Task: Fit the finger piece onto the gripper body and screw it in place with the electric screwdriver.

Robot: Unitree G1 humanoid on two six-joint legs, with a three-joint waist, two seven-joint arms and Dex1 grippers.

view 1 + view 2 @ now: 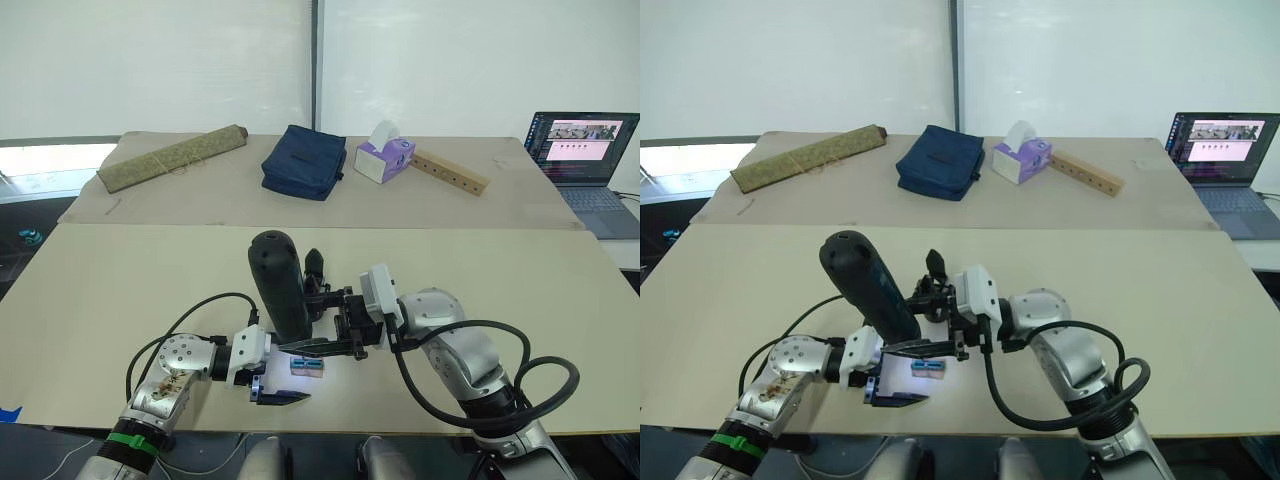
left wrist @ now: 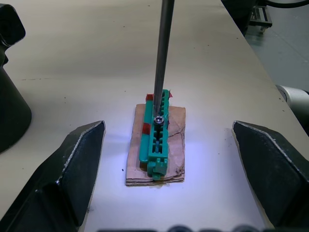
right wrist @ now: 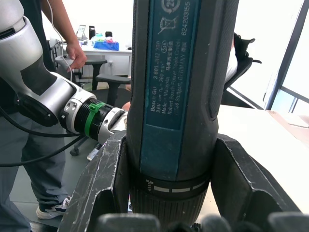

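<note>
The electric screwdriver (image 1: pixel 278 288), a thick black cylinder, stands nearly upright, and my right gripper (image 3: pixel 171 159) is shut on its body. Its thin metal bit (image 2: pixel 161 58) comes down onto a screw on a small green block on a tan card (image 2: pixel 155 145). My left gripper (image 1: pixel 315 371) is open, one finger on each side of that block, not touching it. Just behind the screwdriver stands the gripper body (image 1: pixel 314 268), black with a pointed tip and partly hidden. The finger piece is the pointed tip on it.
On the rear table lie a rolled mat (image 1: pixel 172 157), a navy bag (image 1: pixel 303 162), a tissue box (image 1: pixel 383 155), a wooden strip (image 1: pixel 450 172) and a laptop (image 1: pixel 585 150). A person (image 3: pixel 72 43) stands beyond my left arm in the right wrist view.
</note>
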